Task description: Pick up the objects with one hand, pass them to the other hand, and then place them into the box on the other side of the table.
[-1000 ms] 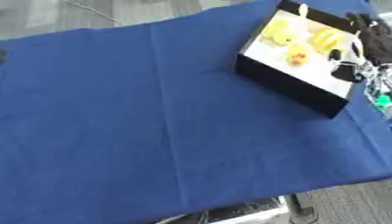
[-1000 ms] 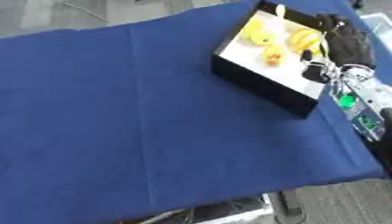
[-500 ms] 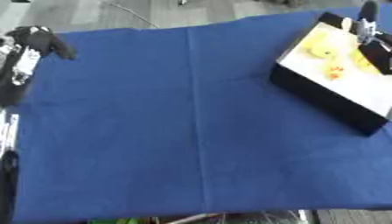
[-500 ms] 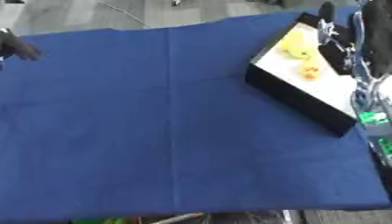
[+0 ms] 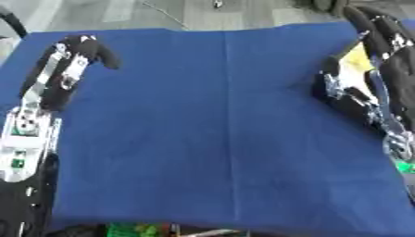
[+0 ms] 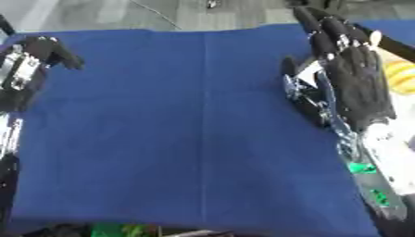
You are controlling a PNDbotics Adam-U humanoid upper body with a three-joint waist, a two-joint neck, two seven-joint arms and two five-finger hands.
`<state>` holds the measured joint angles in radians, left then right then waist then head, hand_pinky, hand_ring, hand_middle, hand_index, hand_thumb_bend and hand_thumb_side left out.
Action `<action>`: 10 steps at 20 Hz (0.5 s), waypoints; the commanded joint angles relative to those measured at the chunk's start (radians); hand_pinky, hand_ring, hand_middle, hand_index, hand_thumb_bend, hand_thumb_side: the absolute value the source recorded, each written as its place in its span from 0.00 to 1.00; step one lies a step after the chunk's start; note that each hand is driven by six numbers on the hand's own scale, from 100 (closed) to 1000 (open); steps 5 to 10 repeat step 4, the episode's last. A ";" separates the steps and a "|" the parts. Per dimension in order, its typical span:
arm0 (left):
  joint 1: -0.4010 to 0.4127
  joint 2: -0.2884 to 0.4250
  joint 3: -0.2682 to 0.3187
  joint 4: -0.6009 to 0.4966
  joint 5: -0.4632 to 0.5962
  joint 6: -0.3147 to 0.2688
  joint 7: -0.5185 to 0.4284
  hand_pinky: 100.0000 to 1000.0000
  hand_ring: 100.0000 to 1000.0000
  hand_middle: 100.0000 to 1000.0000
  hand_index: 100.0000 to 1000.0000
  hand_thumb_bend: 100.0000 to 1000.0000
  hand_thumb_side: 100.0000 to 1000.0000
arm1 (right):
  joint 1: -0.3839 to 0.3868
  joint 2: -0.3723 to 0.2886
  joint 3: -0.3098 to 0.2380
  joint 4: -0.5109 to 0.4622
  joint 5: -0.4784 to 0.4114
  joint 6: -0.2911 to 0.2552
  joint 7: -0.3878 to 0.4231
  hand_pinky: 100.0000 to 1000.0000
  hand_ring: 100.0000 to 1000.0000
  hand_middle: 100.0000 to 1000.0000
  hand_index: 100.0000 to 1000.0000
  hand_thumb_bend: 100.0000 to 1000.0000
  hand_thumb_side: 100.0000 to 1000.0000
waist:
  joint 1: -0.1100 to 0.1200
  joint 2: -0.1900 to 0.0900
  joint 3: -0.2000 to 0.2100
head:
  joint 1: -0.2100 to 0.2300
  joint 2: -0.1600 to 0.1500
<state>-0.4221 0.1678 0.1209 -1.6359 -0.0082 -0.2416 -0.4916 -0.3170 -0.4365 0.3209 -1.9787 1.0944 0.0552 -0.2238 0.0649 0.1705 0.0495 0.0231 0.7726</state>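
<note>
My right hand [image 6: 353,74] stands open at the right side of the blue cloth, its straight fingers pointing to the far edge. It covers most of the black box [image 6: 397,48] behind it. Inside the box I see a white floor and a yellow object [image 6: 399,71]; the left eye view shows only a yellow sliver [image 5: 353,59] of it. My left hand [image 5: 79,52] hovers over the far left of the cloth, open with loosely bent fingers and nothing in it. No loose object lies on the cloth.
The blue cloth [image 5: 219,120] covers the whole table between the two arms. Grey floor shows beyond the far edge. My left forearm [image 5: 28,125] runs along the left edge, and my right forearm [image 6: 377,180] along the right edge.
The whole picture has shifted, so the camera has moved. Both arms now show much larger. My right hand has risen in front of the box with its fingers spread straight.
</note>
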 commanded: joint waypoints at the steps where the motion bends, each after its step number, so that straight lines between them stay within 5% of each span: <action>1: -0.009 -0.003 -0.010 -0.007 -0.010 0.001 -0.016 0.63 0.44 0.32 0.51 0.00 0.75 | -0.008 -0.002 0.026 -0.021 0.003 -0.012 0.019 0.70 0.85 0.84 0.95 0.00 0.00 | -0.005 -0.016 0.004 | -0.012 -0.003; 10: -0.007 -0.009 -0.016 -0.008 -0.006 0.001 -0.026 0.63 0.44 0.32 0.51 0.00 0.76 | -0.004 -0.004 0.033 -0.021 0.009 -0.012 0.028 0.71 0.85 0.84 0.95 0.00 0.00 | -0.007 -0.017 0.007 | -0.024 -0.003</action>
